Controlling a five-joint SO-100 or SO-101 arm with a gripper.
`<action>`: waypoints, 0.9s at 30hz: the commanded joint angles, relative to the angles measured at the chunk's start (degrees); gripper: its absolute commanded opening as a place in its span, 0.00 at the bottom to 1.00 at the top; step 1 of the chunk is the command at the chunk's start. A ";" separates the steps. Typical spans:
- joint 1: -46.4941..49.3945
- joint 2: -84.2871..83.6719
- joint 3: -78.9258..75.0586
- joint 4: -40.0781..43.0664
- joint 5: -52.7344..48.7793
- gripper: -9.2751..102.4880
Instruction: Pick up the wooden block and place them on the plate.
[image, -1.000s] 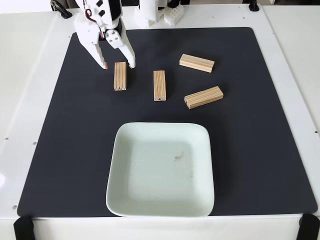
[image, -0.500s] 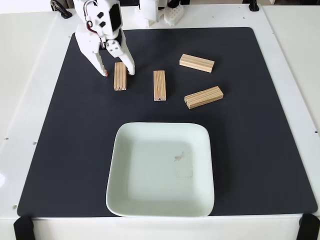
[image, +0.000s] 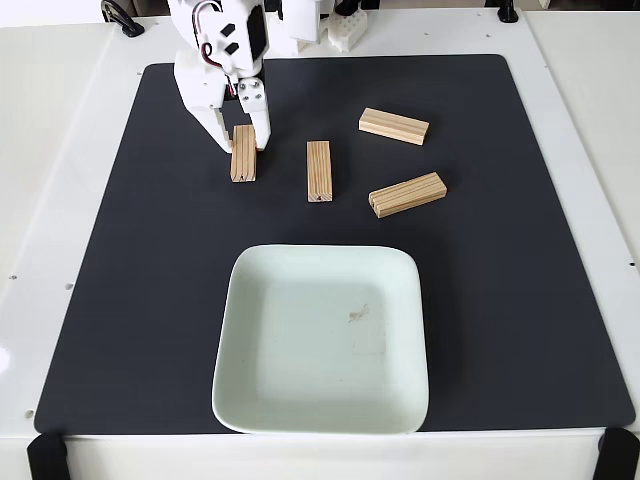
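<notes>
My white gripper (image: 244, 143) reaches down at the mat's far left, in the fixed view. Its two fingers press against the long sides of a wooden block (image: 242, 160), gripping its far end, so the gripper is shut on it. That block still lies flat on the mat, pointing toward the camera. Another wooden block (image: 319, 171) lies parallel just to its right. Two more wooden blocks (image: 394, 126) (image: 407, 194) lie crosswise further right. The pale green plate (image: 300, 370) sits at the front centre of the mat with nothing on it but a small dark smudge.
A black mat (image: 520, 280) covers most of the white table (image: 590, 120). The arm's white base parts (image: 300, 25) stand at the far edge. Black clamps (image: 45, 455) sit at the front corners.
The gripper has shifted right and down over the leftmost block, and its fingers have narrowed from a wide spread to grip the block's sides. The block has barely moved.
</notes>
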 joint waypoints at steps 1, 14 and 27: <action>0.09 0.79 0.18 -0.53 0.26 0.08; -12.04 32.08 -0.79 -0.35 38.14 0.08; -21.88 38.14 -8.79 -23.99 99.32 0.08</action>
